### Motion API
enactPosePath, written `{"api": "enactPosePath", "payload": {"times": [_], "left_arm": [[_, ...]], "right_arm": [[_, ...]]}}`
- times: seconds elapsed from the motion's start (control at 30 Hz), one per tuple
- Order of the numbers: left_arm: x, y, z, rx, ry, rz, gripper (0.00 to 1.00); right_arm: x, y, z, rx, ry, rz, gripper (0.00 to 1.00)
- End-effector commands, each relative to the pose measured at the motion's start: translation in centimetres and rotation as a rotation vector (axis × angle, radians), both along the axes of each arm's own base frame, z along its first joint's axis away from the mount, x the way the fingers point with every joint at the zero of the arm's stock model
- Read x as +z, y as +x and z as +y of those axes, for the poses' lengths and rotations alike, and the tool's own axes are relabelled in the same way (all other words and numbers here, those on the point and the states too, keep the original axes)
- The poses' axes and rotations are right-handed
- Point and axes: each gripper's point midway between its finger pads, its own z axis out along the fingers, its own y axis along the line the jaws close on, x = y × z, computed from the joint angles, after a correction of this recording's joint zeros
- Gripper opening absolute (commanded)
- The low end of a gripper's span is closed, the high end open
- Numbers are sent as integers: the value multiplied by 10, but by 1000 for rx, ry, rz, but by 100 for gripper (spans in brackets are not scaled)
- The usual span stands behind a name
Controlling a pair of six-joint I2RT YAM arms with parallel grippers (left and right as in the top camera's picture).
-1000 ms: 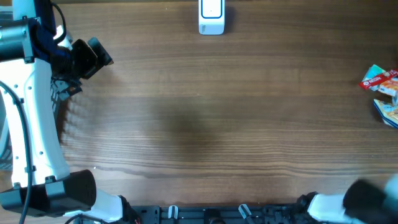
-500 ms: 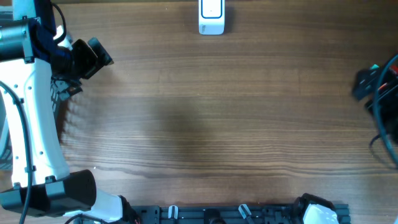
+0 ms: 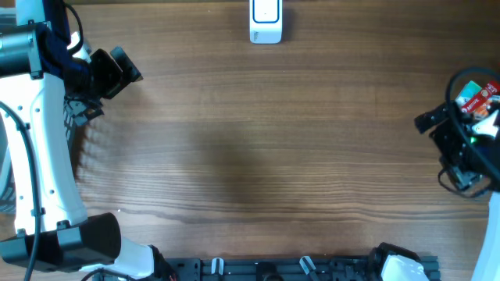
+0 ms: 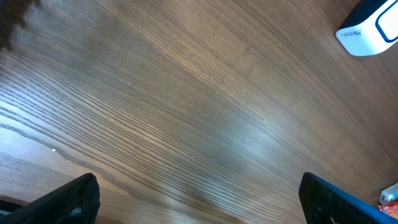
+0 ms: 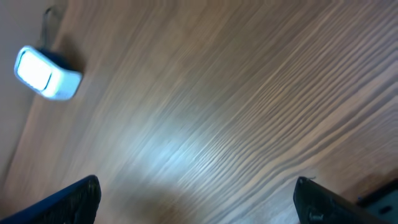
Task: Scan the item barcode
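**A:** Where is the thing to be scanned?

**B:** The snack packets [image 3: 478,97] lie at the right edge of the table [image 3: 250,156], partly hidden under the right arm [image 3: 457,144]. The scanner [image 3: 266,22] stands at the far edge near the middle, well apart from them.

**A:** Has the right gripper [image 5: 199,208] got hold of one?

**B:** No. Its fingers are spread wide with only bare wood between them. From overhead the arm hangs over the packets. I cannot tell whether anything touches.

**A:** Why so wide?

**B:** My guess is that it leaves room to come down around a packet, which is flat and broad.

**A:** And the left gripper [image 4: 199,205]?

**B:** Its fingers are also wide apart and hold nothing. It sits at the far left, probably to keep the path between packets and scanner free. Its camera looks across the wood toward the scanner.

**A:** How far along is the job?

**B:** It looks early to me, because no packet has been picked up yet. A packet must go to the scanner with its barcode facing the window, and I cannot see which face carries the code.
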Motion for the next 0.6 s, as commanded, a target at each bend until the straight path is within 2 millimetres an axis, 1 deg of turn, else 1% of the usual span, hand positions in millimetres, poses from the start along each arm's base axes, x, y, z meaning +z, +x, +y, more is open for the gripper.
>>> {"api": "enactPosePath", "payload": {"times": [0.0, 0.17, 0.23, 0.3, 0.37, 0.47, 0.57], "left_arm": [[-3, 1, -3, -19, -9, 5, 100], [-3, 1, -3, -19, -9, 5, 100], [-3, 1, -3, -19, -9, 5, 100], [-3, 1, -3, -19, -9, 5, 100], [-3, 1, -3, -19, -9, 5, 100], [-3, 1, -3, -19, -9, 5, 100], [-3, 1, -3, -19, -9, 5, 100]], "right_arm": [[-12, 14, -16, -56, -35, 44, 100], [-29, 27, -19, -50, -10, 101, 100], [-32, 29, -20, -51, -7, 113, 100], [-29, 28, -20, -50, -12, 103, 100], [-21, 24, -24, -63, -52, 73, 100], [3, 18, -24, -69, -105, -32, 100], [41, 23, -13, -25, -191, -230, 100]]}}
